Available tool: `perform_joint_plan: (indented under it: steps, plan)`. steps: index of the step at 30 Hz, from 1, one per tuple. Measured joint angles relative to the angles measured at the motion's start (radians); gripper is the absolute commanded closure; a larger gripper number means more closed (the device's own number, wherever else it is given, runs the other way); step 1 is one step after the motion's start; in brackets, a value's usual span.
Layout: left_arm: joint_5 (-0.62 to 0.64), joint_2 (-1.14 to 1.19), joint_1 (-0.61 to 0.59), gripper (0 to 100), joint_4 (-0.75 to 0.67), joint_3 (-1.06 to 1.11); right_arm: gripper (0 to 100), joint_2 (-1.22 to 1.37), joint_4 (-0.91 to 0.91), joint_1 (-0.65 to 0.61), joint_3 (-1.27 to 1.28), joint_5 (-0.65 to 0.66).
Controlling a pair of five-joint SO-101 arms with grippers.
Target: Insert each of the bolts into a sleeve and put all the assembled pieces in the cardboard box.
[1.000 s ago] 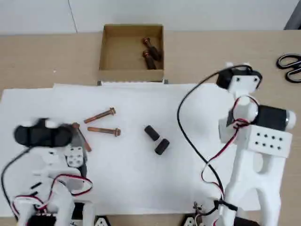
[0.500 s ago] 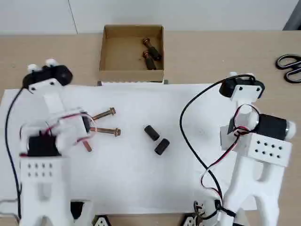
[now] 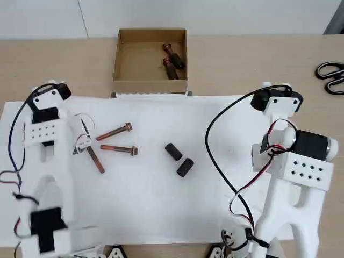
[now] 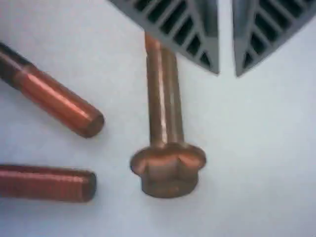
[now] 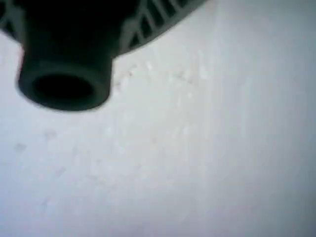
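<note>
Bench [image 3: 54, 59], covered in part by a white sheet [image 3: 150, 215].

Cardboard box [image 3: 150, 85]: stood at the far edge of the sheet, with two assembled pieces [image 3: 172, 60] lying inside against its right wall.

Bolts: three lay loose on the sheet on the left side. The upper bolt [image 3: 114, 131] and middle bolt [image 3: 119, 149] were close together, and the third bolt [image 3: 95, 160] was angled just beside them.

Left gripper [image 4: 227, 71]: fingers narrowly parted and set low over the sheet. The third bolt [image 4: 165, 108] lay flat with the end of its shaft under one fingertip and its flanged head pointing away. It was not clamped.

Sleeves: two loose sleeves, one [image 3: 173, 151] and another [image 3: 185, 167], lay near each other mid-sheet, apart from the bolts.

Right gripper [image 5: 84, 34]: closed around a black held sleeve [image 5: 64, 81], its open bore facing out, above bare sheet.

Scissors [image 3: 330, 75]: on the bench at the far right, well apart from the work.
</note>
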Motion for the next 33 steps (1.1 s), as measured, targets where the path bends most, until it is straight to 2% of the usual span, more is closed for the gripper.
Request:
perform_joint_plan:
  steps: [4, 15, 24, 33]
  plan:
    - [-0.002, 0.069, -0.002, 92, 0.011, -0.040, 99.5, 0.000, 0.000, 0.000, 0.000, 0.000]
    - [-0.011, 0.092, -0.002, 88, 0.002, -0.081, 99.5, 0.000, -0.015, 0.000, 0.012, 0.000]
    - [-0.012, 0.092, -0.002, 87, -0.017, -0.081, 99.5, 0.000, -0.064, 0.000, 0.097, 0.000]
    - [-0.014, 0.092, 0.031, 87, -0.107, -0.046, 99.5, 0.000, -0.064, 0.000, 0.097, 0.000]
